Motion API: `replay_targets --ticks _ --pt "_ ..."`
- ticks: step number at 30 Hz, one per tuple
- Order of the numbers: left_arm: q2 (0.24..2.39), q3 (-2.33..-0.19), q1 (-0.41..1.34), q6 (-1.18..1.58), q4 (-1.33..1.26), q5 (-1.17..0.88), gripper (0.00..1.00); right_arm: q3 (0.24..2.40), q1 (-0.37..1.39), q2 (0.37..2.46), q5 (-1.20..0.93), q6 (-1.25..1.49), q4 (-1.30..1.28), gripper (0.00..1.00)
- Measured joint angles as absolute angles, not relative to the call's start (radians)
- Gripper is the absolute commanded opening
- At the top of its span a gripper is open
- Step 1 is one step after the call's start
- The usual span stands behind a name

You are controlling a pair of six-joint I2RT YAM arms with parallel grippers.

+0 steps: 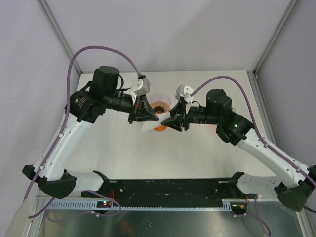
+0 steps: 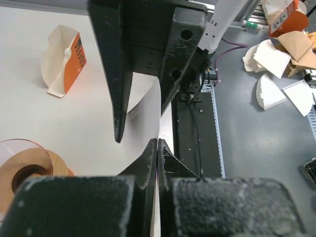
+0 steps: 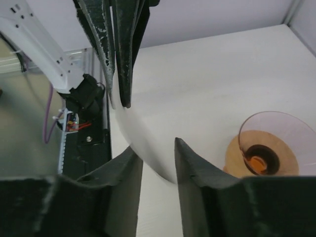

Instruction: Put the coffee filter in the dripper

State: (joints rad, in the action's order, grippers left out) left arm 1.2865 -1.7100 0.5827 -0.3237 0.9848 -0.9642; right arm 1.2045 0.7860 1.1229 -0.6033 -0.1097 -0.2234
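Top view: both arms are bent at the elbow and reach inward, wrists meeting over mid-bench (image 1: 207, 148). L fingers (image 1: 150, 117) and R fingers (image 1: 173, 121) point at each other, tips nearly touching. The filter (image 1: 148, 128) hangs white between them, just on the near-edge side of the dripper (image 1: 160, 101), which stands toward the far edge.

L wrist: L fingers (image 2: 170, 163) are pressed shut, pinching the filter (image 2: 145, 94) edge. R fingers (image 2: 116, 74) come in opposite, one on either side of the paper. The dripper (image 2: 24, 168) is low left and apart from the filter. An orange packet (image 2: 74, 49) lies further off; loose filters (image 2: 276, 64) lie beyond the bench edge.

R wrist: R fingers (image 3: 197, 177) are about a quarter open, with the filter (image 3: 148, 143) in the gap. Can't tell if the pads press it. L fingers (image 3: 123, 49) clamp its top. The dripper (image 3: 269, 148) is to the right, not touching.
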Motion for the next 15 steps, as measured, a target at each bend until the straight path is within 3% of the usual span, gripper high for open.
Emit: replay_targets --ticks 2,6,8,11,15 --pt "1.284 -1.715 0.585 -0.324 0.992 -0.982 0.02 1.205 0.790 1.123 -0.636 -0.114 -0.221 0.06" --pt "1.282 -1.717 0.589 -0.327 0.999 -0.991 0.52 1.205 0.796 1.123 -0.679 -0.133 -0.233 0.00" --pt "1.282 -1.718 0.590 -0.328 1.007 -0.984 0.63 1.205 0.797 1.120 -0.694 -0.154 -0.260 0.00" --pt "1.282 -1.739 0.593 -0.345 1.045 -0.947 0.68 1.205 0.796 1.102 -0.722 -0.207 -0.342 0.00" --pt "1.269 -1.778 0.593 -0.381 1.106 -0.896 0.60 1.205 0.792 1.049 -0.763 -0.284 -0.454 0.00"
